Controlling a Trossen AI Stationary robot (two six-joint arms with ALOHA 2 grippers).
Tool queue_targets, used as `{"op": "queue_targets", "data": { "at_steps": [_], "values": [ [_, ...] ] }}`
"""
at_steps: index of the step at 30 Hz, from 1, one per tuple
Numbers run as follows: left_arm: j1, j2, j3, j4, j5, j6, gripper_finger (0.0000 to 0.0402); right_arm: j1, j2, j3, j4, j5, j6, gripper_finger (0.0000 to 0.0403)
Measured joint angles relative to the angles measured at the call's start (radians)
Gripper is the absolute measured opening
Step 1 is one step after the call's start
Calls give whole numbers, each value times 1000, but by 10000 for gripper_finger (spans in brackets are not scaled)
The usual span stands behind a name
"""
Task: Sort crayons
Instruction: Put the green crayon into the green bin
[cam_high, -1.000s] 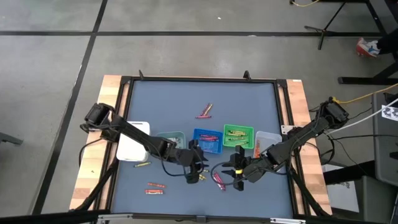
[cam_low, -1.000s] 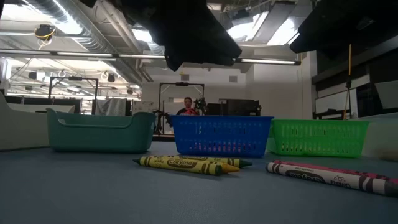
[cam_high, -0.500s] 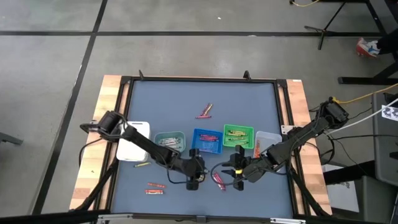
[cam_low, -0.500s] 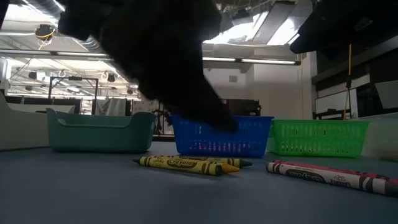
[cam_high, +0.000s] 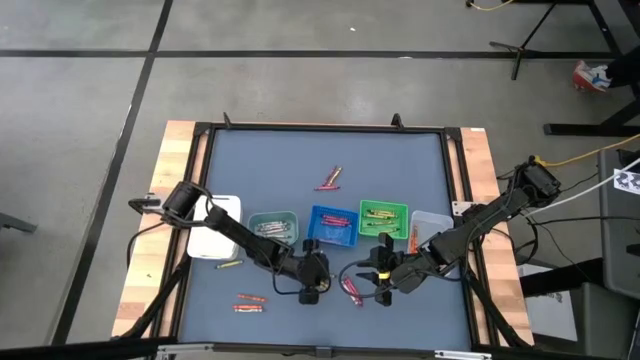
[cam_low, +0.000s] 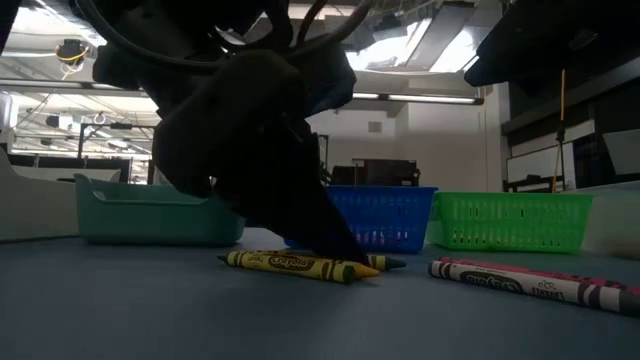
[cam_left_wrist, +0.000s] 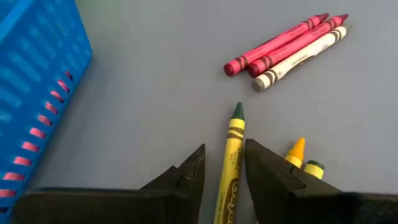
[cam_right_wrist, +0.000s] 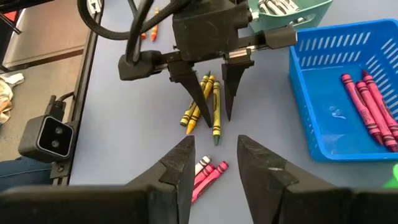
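A small bunch of yellow crayons (cam_low: 295, 264) lies on the blue mat, in front of the blue tray (cam_low: 385, 215). My left gripper (cam_left_wrist: 224, 148) is down at the mat, slanting from the left. It is open, and one finger stands on each side of a green-tipped yellow crayon (cam_left_wrist: 232, 163). The other yellow crayons (cam_left_wrist: 297, 152) lie outside its far finger. To the right of them lie two pink crayons and a pale one (cam_left_wrist: 283, 43). My right gripper (cam_right_wrist: 214, 148) hangs open above these, holding nothing. My left gripper has its fingertips (cam_right_wrist: 198, 102) low on either side of the green-tipped yellow crayon's wrapped middle (cam_left_wrist: 235, 149), lying along it. The crayon lies flat on the mat. I cannot tell whether either finger touches it.
A row of trays crosses the mat: white (cam_high: 215, 228), teal (cam_high: 272, 225), blue (cam_high: 333, 225), green (cam_high: 383, 218) and clear (cam_high: 428, 230). Loose crayons lie farther back (cam_high: 330, 178), near the front left (cam_high: 250, 302) and below the white tray (cam_high: 230, 265).
My left gripper has come down from above the yellow crayons to the mat and tipped more steeply, and it now straddles a yellow crayon. Its fingers have stayed open. The crayons have not moved.
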Motion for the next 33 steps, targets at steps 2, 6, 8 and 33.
{"op": "queue_targets", "data": {
  "at_steps": [2, 6, 8, 33],
  "values": [
    [3, 0, 0, -4, 0, 0, 88, 0, 0, 0, 0, 0, -1, 117],
    [11, 0, 1, -6, 1, 0, 68, 0, 0, 0, 0, 1, -23, 117],
    [14, 0, 1, -5, 0, 0, 56, 0, 0, 0, 1, 4, -29, 117],
    [15, 2, 91, 28, -6, -1, 4, 0, -261, 2, -223, -24, -56, 117]
  ]
}}
